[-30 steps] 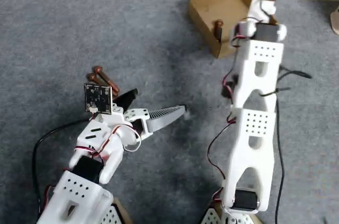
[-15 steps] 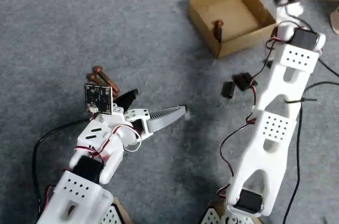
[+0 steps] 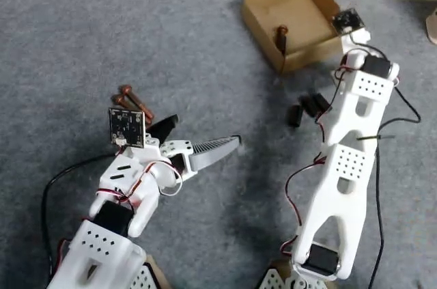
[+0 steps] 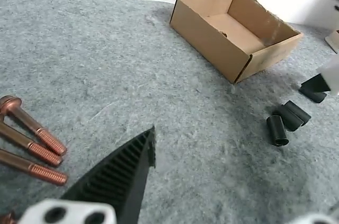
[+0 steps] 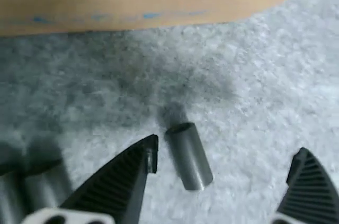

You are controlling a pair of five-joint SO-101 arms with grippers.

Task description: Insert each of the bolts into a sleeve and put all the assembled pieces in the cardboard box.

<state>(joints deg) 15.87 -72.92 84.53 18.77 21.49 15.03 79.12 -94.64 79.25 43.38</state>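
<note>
Four copper bolts point(image 3: 131, 100) point(image 4: 26, 147) lie on the grey felt beside my left gripper point(image 3: 201, 133), which stands open and empty; its black finger point(image 4: 124, 168) points past them. The cardboard box point(image 3: 262, 21) point(image 4: 209, 30) at the back holds one assembled bolt-and-sleeve piece point(image 3: 280, 37). Black sleeves point(image 3: 307, 107) point(image 4: 286, 121) lie in front of the box. My right gripper point(image 5: 228, 147) hangs open just above one lone sleeve point(image 5: 188, 155), which lies between its fingers untouched, close to the box wall point(image 5: 148, 1).
Both white arms point(image 3: 345, 166) stretch over the felt from the near edge. Two more sleeves point(image 5: 24, 192) lie just beside the right gripper. A pale object point(image 3: 431, 26) sits at the far right edge. Open felt lies between the bolts and the sleeves.
My right arm has swung away from over the box, out to the right and then down to the sleeves in front of it. The left arm has kept still.
</note>
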